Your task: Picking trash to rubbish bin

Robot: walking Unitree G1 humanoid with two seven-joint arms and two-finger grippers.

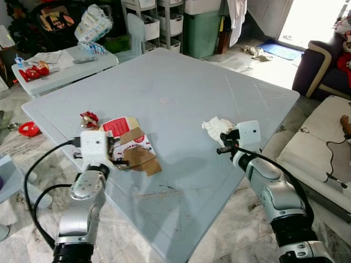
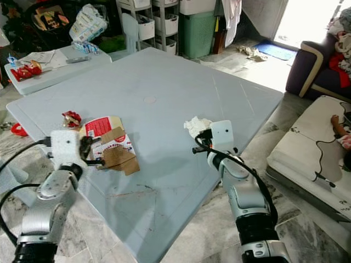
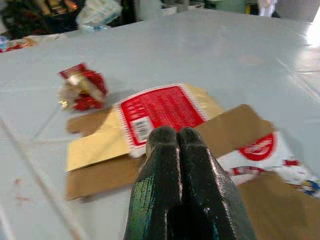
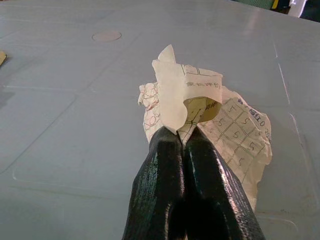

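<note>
On the large grey table (image 1: 181, 76) lie a flattened red-and-white carton with brown cardboard flaps (image 1: 131, 143), a small crumpled red wrapper (image 1: 89, 119) and a crumpled white paper (image 1: 215, 126). My left gripper (image 1: 120, 156) hovers low over the carton's near edge, fingers (image 3: 172, 165) pressed together with nothing seen between them. At the table's right side, my right gripper (image 1: 224, 141) reaches the white paper (image 4: 200, 115). Its fingers (image 4: 175, 170) are shut, pinching the paper's curled near edge.
A smaller white table (image 1: 71, 68) with red packets and papers stands at the back left, a plastic bag (image 1: 92, 24) behind it. Drawer shelves (image 1: 164, 22) and a green bin (image 1: 202, 33) line the back. A sofa (image 1: 321, 66) and a cushion (image 1: 312, 148) stand at the right. A red object (image 1: 27, 129) lies on the floor.
</note>
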